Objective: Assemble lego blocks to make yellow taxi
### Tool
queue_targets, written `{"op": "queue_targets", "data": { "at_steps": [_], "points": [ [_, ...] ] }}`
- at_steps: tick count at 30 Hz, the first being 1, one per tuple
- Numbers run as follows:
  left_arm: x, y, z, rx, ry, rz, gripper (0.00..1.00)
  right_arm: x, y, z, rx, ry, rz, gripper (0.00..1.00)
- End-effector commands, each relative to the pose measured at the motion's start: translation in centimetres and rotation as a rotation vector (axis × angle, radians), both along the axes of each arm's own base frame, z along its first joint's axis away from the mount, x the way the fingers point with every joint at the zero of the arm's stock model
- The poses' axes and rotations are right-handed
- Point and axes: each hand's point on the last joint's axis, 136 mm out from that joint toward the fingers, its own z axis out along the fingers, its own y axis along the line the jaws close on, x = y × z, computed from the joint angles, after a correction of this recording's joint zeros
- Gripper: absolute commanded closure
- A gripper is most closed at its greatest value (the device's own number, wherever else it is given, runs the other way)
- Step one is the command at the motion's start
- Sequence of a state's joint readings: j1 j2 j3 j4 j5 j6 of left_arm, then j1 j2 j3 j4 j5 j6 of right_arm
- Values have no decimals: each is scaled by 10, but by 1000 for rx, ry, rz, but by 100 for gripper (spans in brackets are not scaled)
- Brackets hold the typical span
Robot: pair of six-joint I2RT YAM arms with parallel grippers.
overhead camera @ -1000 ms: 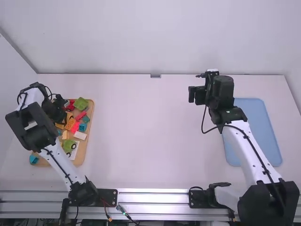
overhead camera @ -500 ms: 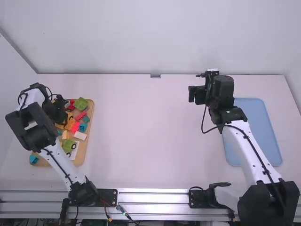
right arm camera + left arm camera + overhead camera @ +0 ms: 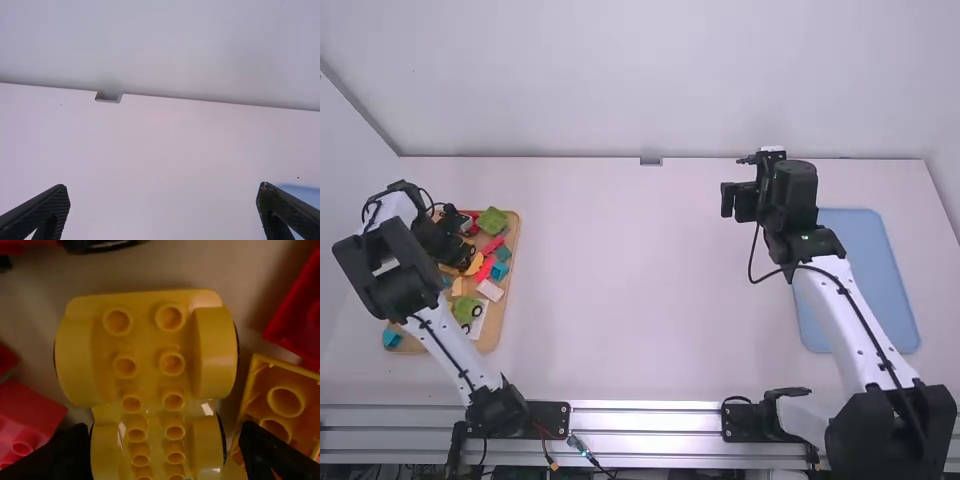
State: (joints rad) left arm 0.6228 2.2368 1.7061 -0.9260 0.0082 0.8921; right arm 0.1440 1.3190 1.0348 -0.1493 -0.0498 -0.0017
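Observation:
My left gripper point(image 3: 448, 240) is low over the board of blocks at the left. In the left wrist view, a yellow wheeled car base point(image 3: 149, 355) with rows of studs lies studs up. My left gripper point(image 3: 162, 452) stands open with one finger at each side of the base's near half. An orange-yellow block point(image 3: 285, 402) lies hollow side up by one finger, with a pink block point(image 3: 27, 415) near the other. My right gripper point(image 3: 728, 200) is above the table, right of the middle. In the right wrist view my right gripper point(image 3: 162, 197) is open and holds nothing.
The wooden board point(image 3: 506, 300) carries crowded red, green point(image 3: 492, 221), blue and white blocks. A blue block point(image 3: 391, 338) sits at its near left corner. A blue tray point(image 3: 868, 270) lies at the right beneath the right arm.
My left gripper has shifted slightly, and several blocks beside it, including orange, blue and white ones, have moved a little. The right arm has kept still.

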Motion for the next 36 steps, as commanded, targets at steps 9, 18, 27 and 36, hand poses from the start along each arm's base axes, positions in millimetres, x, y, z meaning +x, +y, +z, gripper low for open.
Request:
{"op": "queue_targets", "data": {
  "at_steps": [9,18,27,36],
  "points": [
    [-6,-3,-8,-25,24,118,8,6,1,17,10,-37,-1,1],
    [-14,-7,-13,-36,50,114,1,7,2,17,10,-37,0,1],
    [-29,-9,-30,-17,92,123,6,6,2,17,10,-34,0,1],
    [-29,-9,-32,-10,93,122,16,7,2,17,11,-38,0,1]
  ]
}}
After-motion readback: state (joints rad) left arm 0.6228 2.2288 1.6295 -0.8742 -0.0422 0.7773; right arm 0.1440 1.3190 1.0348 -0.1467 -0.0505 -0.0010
